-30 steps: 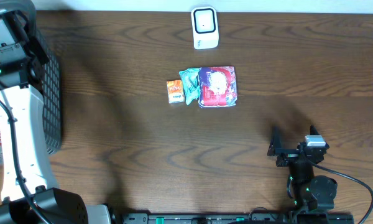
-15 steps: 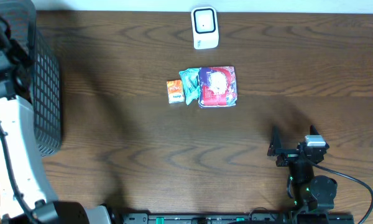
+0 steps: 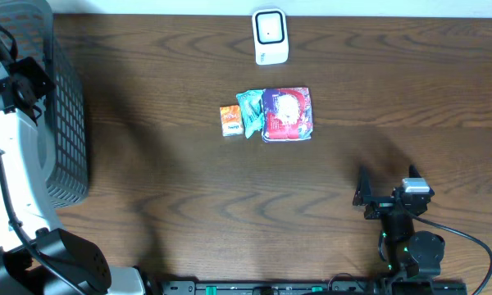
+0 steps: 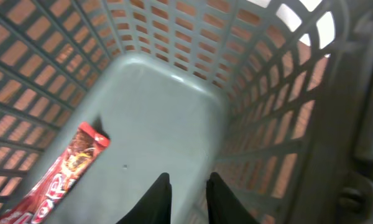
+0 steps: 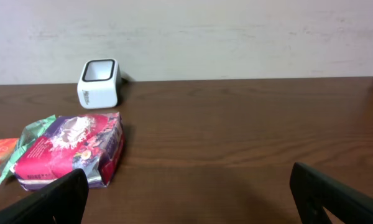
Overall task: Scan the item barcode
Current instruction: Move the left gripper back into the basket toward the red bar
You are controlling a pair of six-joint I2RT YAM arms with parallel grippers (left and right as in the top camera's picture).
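- A dark brown wooden table (image 3: 189,188) with a wavy grain is filling the overhead view, and a pale, faintly smudged wall is running behind it in the right wrist view.
- A white barcode scanner (image 3: 270,37), a rounded block with a dark square window, is standing at the top centre of the overhead frame, near the table's far edge.
- Just below it, three items are lying in a row and touching one another: a small orange carton (image 3: 230,120) on the left, a crinkled green packet (image 3: 250,113) in the middle, and a glossy red and purple pouch (image 3: 287,115) on the right.
- A grey plastic basket (image 3: 66,123) with lattice walls is sitting at the left edge of the overhead frame.
- The left gripper (image 4: 188,180) is hanging inside that basket, its two dark fingers showing only a narrow gap with nothing between them.
- A shiny red wrapper (image 4: 65,171), long and flat, is lying on the basket's smooth grey floor at the lower left of the left wrist view, apart from the fingers.
- The right gripper (image 5: 189,177) is resting low over the table at the lower right of the overhead frame, its jaws spread wide and holding nothing, well apart from the items.
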